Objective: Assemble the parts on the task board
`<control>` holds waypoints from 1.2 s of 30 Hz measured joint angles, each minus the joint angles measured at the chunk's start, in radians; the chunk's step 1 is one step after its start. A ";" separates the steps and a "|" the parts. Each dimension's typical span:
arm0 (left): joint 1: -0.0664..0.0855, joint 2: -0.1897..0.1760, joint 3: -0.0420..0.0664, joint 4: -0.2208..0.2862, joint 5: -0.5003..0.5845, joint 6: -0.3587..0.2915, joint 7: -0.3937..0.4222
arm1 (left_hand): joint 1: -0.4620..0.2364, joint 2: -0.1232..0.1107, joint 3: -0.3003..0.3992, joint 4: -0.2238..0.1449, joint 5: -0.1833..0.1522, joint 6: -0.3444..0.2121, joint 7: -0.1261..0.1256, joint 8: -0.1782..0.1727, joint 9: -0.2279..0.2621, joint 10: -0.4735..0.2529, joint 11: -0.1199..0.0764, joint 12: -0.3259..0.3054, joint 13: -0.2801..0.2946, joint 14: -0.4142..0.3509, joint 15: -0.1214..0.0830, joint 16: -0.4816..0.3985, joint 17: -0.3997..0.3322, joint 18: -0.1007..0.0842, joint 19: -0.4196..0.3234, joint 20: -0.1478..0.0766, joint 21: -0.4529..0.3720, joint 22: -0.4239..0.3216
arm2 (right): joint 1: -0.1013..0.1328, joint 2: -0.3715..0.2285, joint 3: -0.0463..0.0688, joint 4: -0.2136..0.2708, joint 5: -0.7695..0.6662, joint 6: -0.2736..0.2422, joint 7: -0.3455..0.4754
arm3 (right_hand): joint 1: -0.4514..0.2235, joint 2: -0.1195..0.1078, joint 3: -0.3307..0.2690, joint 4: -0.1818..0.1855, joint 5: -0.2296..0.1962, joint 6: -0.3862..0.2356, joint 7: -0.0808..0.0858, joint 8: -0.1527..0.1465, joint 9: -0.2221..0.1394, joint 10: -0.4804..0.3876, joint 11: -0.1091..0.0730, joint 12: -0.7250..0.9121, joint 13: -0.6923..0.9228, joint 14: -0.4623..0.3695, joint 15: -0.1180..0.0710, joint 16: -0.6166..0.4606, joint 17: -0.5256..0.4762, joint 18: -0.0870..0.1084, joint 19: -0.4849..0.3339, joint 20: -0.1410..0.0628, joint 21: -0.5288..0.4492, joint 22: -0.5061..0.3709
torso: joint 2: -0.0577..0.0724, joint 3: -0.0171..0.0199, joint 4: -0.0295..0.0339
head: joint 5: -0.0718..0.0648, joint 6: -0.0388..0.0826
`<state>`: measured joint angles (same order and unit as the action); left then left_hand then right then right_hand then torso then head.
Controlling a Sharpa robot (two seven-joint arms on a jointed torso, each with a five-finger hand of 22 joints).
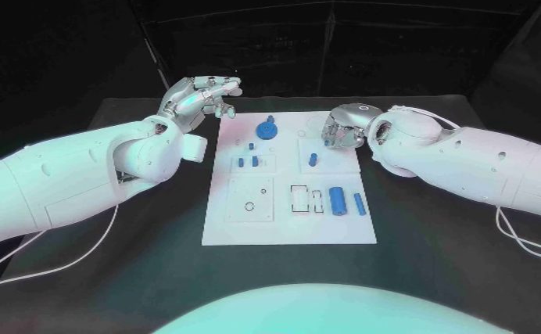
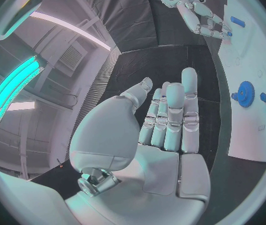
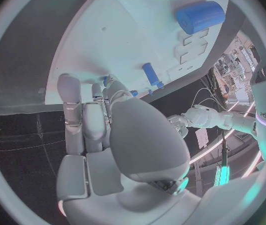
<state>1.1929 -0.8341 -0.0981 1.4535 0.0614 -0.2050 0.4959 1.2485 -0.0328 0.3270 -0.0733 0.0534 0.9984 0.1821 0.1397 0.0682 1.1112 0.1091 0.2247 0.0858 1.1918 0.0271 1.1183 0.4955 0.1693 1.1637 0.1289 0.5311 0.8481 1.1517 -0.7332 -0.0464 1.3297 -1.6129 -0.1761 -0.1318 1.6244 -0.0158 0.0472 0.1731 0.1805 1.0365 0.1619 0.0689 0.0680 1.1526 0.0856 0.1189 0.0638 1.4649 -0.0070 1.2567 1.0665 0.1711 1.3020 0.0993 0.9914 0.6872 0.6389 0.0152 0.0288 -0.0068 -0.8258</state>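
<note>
flanking the task board (image 1: 288, 224), both robot hands, the left empty, the right holding a small blue part

You get the head camera looking down on the board (image 1: 288, 185), each wrist camera close behind its own palm — all three share that board.

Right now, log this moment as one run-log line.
left hand: open, off board's far-left corner | right hand: pinching small blue part, over task board far-right edge | blue gear: on board | parts: one held in right hand
</note>
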 measured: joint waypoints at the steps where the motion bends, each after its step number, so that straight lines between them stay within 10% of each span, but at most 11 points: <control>1: 0.000 0.000 0.000 0.000 0.000 -0.002 0.000 | 0.000 0.000 0.000 0.000 0.000 0.000 0.000 0.000 0.000 0.000 0.000 0.000 0.000 0.000 0.000 0.000 0.000 0.000 0.000 0.000 0.000 -0.001 | -0.001 0.001 0.000 -0.001 0.001 0.002 0.000 | 0.000 0.000 0.003 -0.003 0.000 0.000 0.000 0.000 0.000 0.000 0.000 0.000 0.000 0.000 0.000 0.000 0.000 0.000 -0.003 -0.003 0.005 0.001 | 0.000 0.0000 0.0000 | -0.003 0.000; 21: 0.000 -0.003 0.000 0.000 0.002 -0.024 0.001 | 0.005 0.005 0.000 0.000 0.000 0.000 0.000 0.005 0.000 0.000 0.000 0.004 0.001 0.000 0.000 0.000 0.001 0.000 0.000 0.000 -0.004 -0.003 | -0.002 0.016 0.002 -0.008 0.009 0.017 -0.008 | 0.006 -0.006 0.063 -0.010 -0.004 0.029 -0.007 0.000 0.001 0.028 -0.005 0.000 0.003 0.000 0.000 0.019 0.013 0.000 -0.010 -0.003 0.039 0.034 | 0.001 0.0007 -0.0002 | -0.003 -0.009; 27: 0.000 -0.005 0.000 0.001 0.002 -0.025 0.001 | 0.005 0.005 0.000 0.000 0.001 -0.003 0.003 0.005 0.000 -0.004 0.004 0.004 0.001 0.000 0.000 0.000 0.002 0.000 0.000 0.000 -0.004 -0.004 | -0.002 0.019 0.002 -0.005 -0.001 0.018 -0.024 | 0.006 -0.006 0.135 -0.025 -0.097 0.055 -0.014 0.005 0.004 0.052 -0.012 0.010 0.007 0.000 0.000 0.027 0.018 -0.016 -0.014 -0.007 0.070 0.068 | 0.001 0.0007 -0.0006 | -0.007 -0.012; 36: 0.000 -0.006 0.000 0.002 0.003 -0.025 -0.002 | 0.013 0.013 -0.003 -0.003 0.001 -0.003 0.003 0.005 0.000 -0.007 0.000 0.009 0.002 0.000 0.000 0.000 0.002 0.000 0.000 0.000 -0.005 -0.007 | -0.004 0.024 0.001 0.003 -0.027 0.013 -0.052 | -0.020 -0.032 0.221 -0.043 -0.105 0.069 -0.014 0.005 0.004 0.061 -0.018 0.011 0.008 0.004 -0.004 0.031 0.017 -0.016 -0.017 -0.010 0.093 0.090 | -0.001 0.0011 -0.0011 | -0.014 -0.008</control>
<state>1.1933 -0.8397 -0.0981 1.4550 0.0640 -0.2296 0.4937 1.2616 -0.0196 0.3243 -0.0761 0.0540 0.9950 0.1855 0.1451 0.0685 1.1041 0.1092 0.2334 0.0880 1.1918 0.0271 1.1183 0.4976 0.1693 1.1637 0.1289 0.5260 0.8412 1.1475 -0.7093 -0.0456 1.3327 -1.6394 -0.1634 -0.1839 1.6046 -0.0479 0.2681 0.1296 0.0752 1.1053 0.1479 0.0736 0.0718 1.2132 0.0680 0.1302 0.0720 1.4688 -0.0110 1.2876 1.0832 0.1549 1.2845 0.0891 1.0841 0.7768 0.6382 0.0163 0.0277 -0.0207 -0.8339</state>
